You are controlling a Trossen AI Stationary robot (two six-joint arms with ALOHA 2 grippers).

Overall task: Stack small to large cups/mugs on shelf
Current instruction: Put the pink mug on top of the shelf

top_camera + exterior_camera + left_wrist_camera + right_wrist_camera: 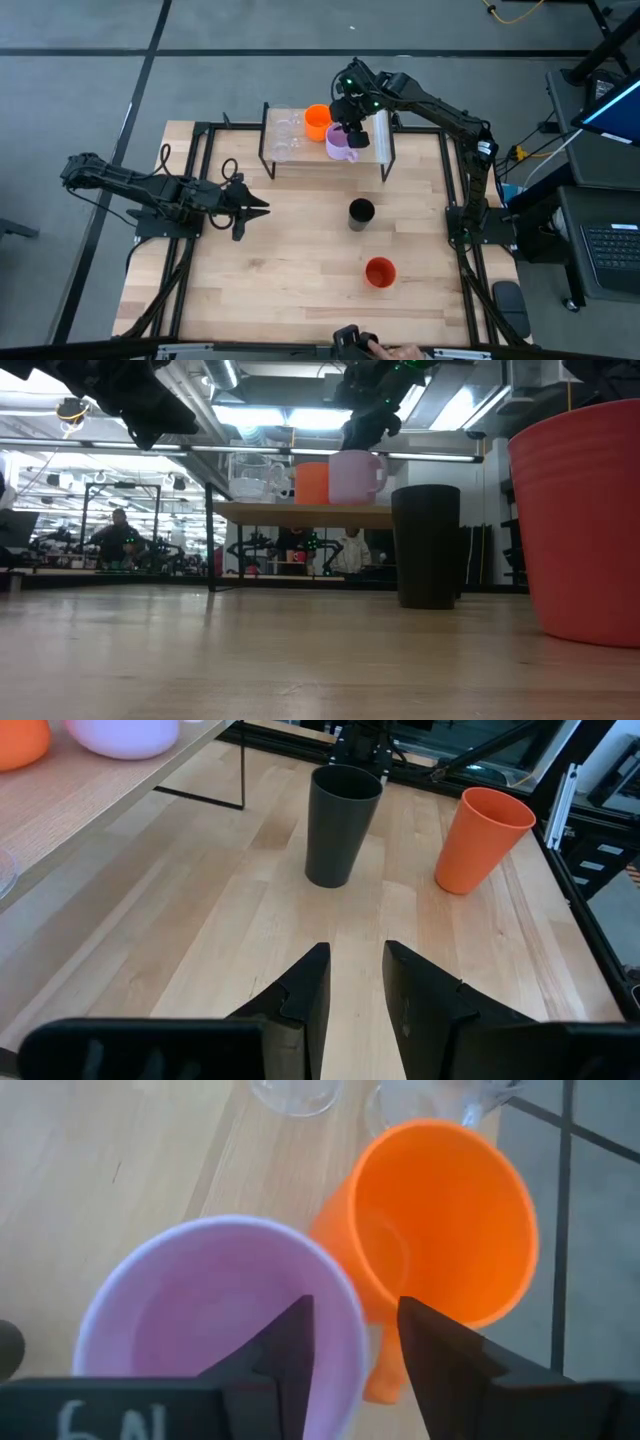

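The shelf (312, 158) stands at the table's far middle. On it, from left to right, are two clear glass cups (284, 134), the orange mug (440, 1210) and the lilac mug (210, 1320), all upright on their bases. My right gripper (355, 1345) hangs open over the lilac mug. One finger is inside the mug and the other is outside, toward the orange mug, with the rim between them and not touched. The black cup (361, 212) and the red-orange cup (380, 271) stand upright on the table. My left gripper (357, 970) waits open at the table's left.
Black frame rails (455, 200) run along the table's left and right sides. The orange mug stands close against the lilac mug. Bare tabletop (290, 270) lies between my left gripper and the two cups on the table. People show in the room behind (118, 535).
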